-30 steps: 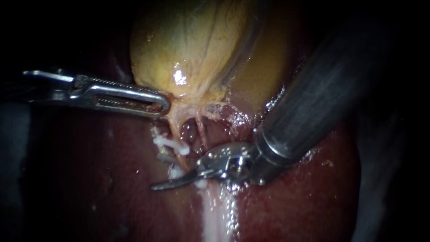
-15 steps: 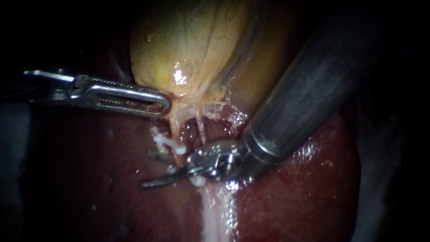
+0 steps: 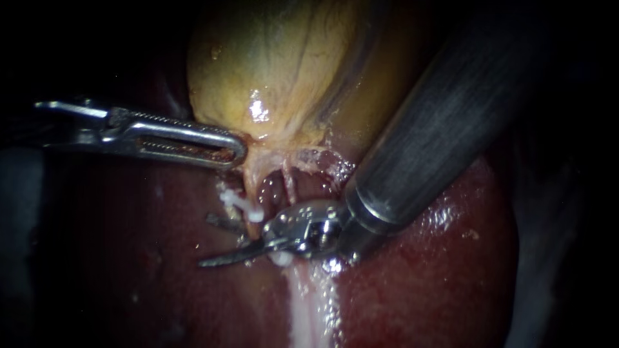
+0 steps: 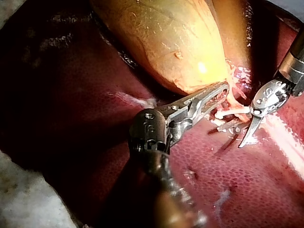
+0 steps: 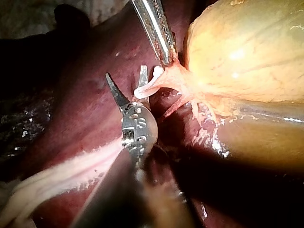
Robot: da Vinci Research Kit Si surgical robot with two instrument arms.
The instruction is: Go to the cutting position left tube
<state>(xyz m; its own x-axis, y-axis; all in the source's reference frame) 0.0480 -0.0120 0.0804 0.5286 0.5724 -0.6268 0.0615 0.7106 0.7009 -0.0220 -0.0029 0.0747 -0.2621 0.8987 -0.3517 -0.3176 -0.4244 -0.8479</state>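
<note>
Right instrument (image 3: pixel 209 240): curved blades parted astride pale thin left tube (image 3: pixel 251 183), between white clips (image 3: pixel 242 206). Left instrument (image 3: pixel 235 151) clenched on yellow bulbous gallbladder (image 3: pixel 271 71) above tube. Risk: drifting blade dislodges clip, nicks dark-red liver (image 3: pixel 438 283) beneath tube.

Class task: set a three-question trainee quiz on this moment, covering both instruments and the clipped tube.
1. True or false: the right instrument, a dark shaft tipped with two thin steel blades, has its blades closed together.
2. Short answer: what colour are the small clips on the thin pale tube near those blades?
3. Multiple choice: the left instrument, slim steel with a slotted, toothed tip, is clamped on:
A) the tube
B) the lower end of the yellow, bulging gallbladder
C) one of the clips

Key: 1 false (a gap shows between the blades); 2 white; 3 B.
</note>
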